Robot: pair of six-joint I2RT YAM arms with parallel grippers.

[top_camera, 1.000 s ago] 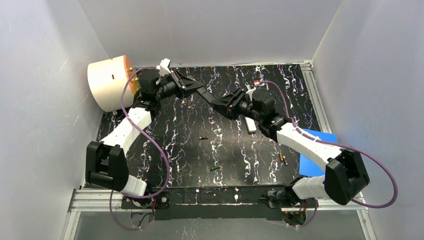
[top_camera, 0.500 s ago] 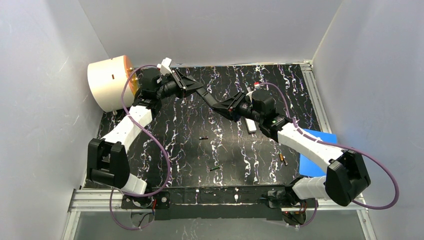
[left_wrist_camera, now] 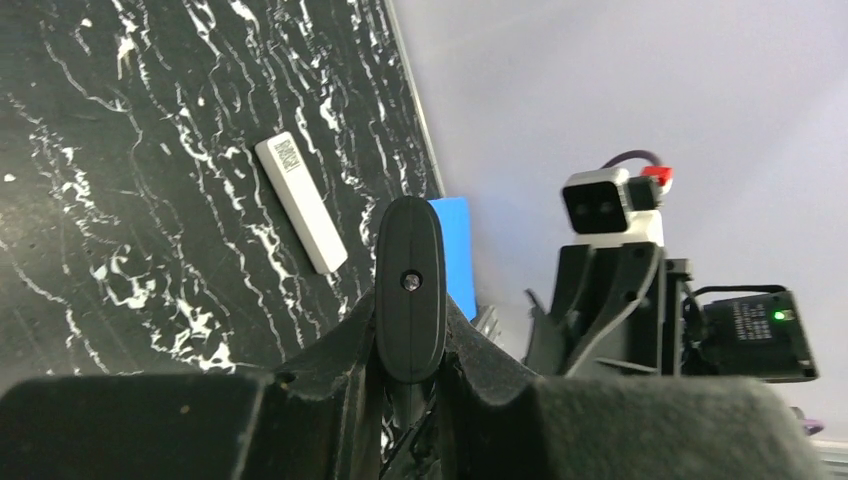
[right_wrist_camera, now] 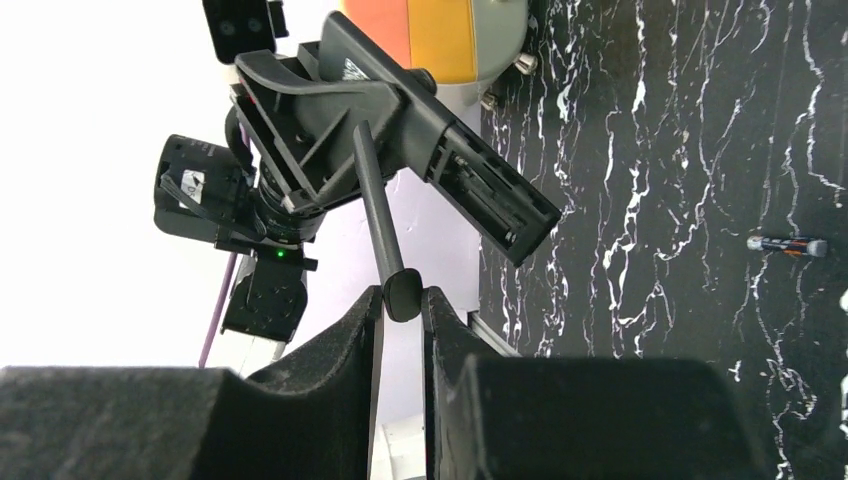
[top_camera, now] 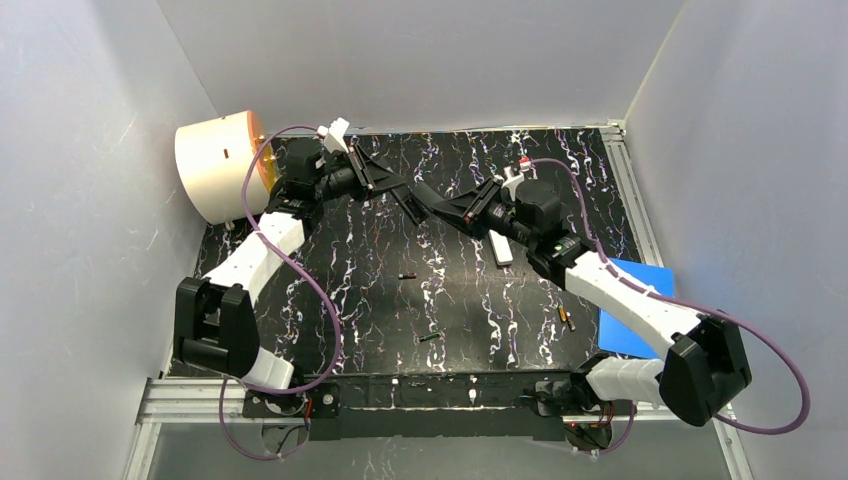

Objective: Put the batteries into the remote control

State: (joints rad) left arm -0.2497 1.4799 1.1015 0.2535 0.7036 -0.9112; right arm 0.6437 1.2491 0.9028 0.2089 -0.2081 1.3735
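Note:
My left gripper [top_camera: 385, 182] is shut on a black remote control [top_camera: 405, 200], held in the air over the back of the table. In the right wrist view the remote [right_wrist_camera: 440, 150] shows an open, empty battery bay [right_wrist_camera: 495, 205]. My right gripper [right_wrist_camera: 402, 300] is shut on the end of a thin black cover strip [right_wrist_camera: 375, 200] that angles away from the remote. The left wrist view shows the remote end-on [left_wrist_camera: 410, 290] between my left gripper's fingers [left_wrist_camera: 410, 350]. Loose batteries lie on the table: a black one [top_camera: 407, 275], a green one [top_camera: 429, 337] and a gold-and-black one [top_camera: 567, 319].
A white remote [top_camera: 503, 250] lies under the right arm and shows in the left wrist view [left_wrist_camera: 300, 202]. A blue board [top_camera: 630, 310] lies at the right edge. A cream cylinder [top_camera: 215, 165] with an orange-yellow face stands at the back left. Grey walls enclose the table.
The right gripper has barely moved. The black cover strip now stands at an angle from the remote. The batteries have not moved.

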